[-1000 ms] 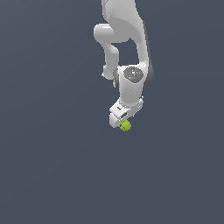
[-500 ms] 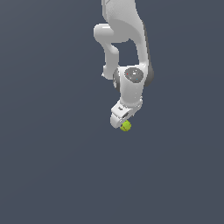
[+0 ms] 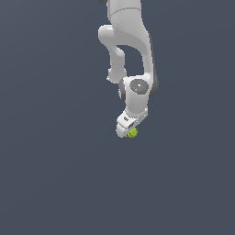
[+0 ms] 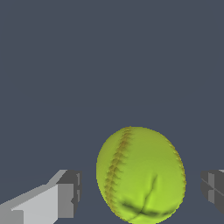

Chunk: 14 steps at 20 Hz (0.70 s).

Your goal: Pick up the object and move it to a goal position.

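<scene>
Two dark fingertips (image 4: pixel 70 192) flank the ball (image 4: pixel 140 175) with visible gaps on either side, so the gripper (image 3: pixel 128 131) stands wide, straddling it, probably lined up for a squeeze across its middle. In the exterior view, the ball (image 3: pixel 132 133) sits at the gripper's right edge.
</scene>
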Each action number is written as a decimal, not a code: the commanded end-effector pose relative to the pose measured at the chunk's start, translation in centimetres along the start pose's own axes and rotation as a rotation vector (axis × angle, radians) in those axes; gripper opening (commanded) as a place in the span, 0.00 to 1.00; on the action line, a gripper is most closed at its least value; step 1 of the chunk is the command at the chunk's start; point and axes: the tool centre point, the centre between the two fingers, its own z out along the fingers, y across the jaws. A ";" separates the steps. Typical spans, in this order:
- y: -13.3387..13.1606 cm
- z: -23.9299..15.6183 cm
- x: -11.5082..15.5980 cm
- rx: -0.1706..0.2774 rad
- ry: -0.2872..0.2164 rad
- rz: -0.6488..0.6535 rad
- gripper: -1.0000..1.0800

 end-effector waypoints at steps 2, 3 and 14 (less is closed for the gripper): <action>0.0 1.3 0.0 0.000 0.000 -0.002 0.96; 0.0 1.5 0.0 0.000 0.000 -0.002 0.96; 0.1 1.7 0.0 0.000 0.000 -0.002 0.00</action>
